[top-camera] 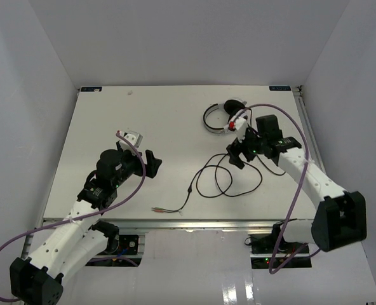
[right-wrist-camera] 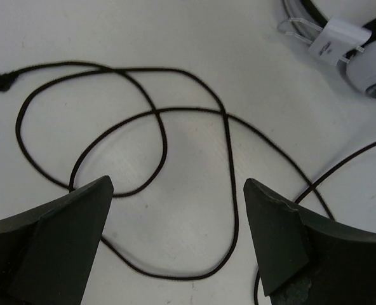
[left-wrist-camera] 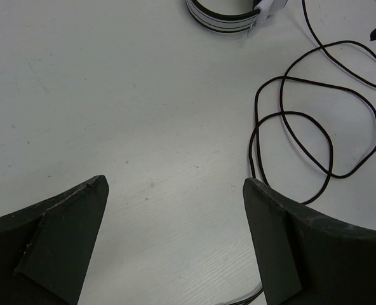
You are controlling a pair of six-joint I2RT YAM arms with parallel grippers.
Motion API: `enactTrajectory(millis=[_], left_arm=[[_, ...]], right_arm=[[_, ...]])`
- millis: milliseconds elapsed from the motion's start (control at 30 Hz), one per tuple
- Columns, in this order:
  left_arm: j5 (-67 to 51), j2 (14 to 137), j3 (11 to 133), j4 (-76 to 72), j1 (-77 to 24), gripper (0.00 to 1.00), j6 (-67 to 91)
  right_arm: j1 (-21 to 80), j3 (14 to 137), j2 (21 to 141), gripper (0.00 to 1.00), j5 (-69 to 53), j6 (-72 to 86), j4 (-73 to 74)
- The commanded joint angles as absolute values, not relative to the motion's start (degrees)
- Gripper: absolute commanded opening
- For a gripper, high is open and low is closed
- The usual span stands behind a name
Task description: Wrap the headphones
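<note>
From plugs (top-camera: pixel 157 210) by the near edge of the table (top-camera: pixel 112 114), the black cable (top-camera: pixel 204 170) loops back-right beneath the wide-open, empty right gripper (top-camera: pixel 234 156) to the headphones (top-camera: pixel 231 109) lying far right, headband (top-camera: pixel 208 118) bowing left; the left gripper (top-camera: pixel 152 164) gapes empty.

The light was bright and even, coming from overhead, and it washed the white table (top-camera: pixel 143 127) nearly flat. Shadows beneath the left arm (top-camera: pixel 80 229) were soft and faint. The glossy surface (top-camera: pixel 239 289) before the table threw back glare. Up close, the thin cable (right-wrist-camera: pixel 156 121) looked crisp.
</note>
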State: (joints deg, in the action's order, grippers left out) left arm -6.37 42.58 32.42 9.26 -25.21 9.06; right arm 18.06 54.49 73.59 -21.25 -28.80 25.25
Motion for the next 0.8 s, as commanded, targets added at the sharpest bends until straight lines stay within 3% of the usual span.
enactTrajectory(millis=[0,167,300,367,567,767], left_arm=[[-4.04,41.57,34.1,9.4,-25.05,0.98,8.44],[-1.53,41.07,34.1,9.42,-25.05,0.98,7.98],[-0.75,39.95,33.92,9.41,-25.05,0.98,7.73],[1.21,39.17,33.75,9.27,-25.05,0.98,7.58],[1.14,38.59,33.53,8.7,-25.01,0.98,7.16],[0.79,38.93,33.57,8.61,-24.96,0.98,7.03]], right_arm=[[22.58,69.41,84.86,0.9,-11.24,-24.47,24.17],[27.49,86.58,100.83,0.9,-14.06,-35.78,30.2],[27.96,99.95,113.28,0.92,-10.8,-33.53,30.78],[28.12,106.31,119.17,0.98,-8.26,-30.57,31.2],[28.74,109.83,127.95,0.67,-0.25,-24.64,27.69],[28.84,111.59,132.5,0.49,0.34,-23.04,27.61]])
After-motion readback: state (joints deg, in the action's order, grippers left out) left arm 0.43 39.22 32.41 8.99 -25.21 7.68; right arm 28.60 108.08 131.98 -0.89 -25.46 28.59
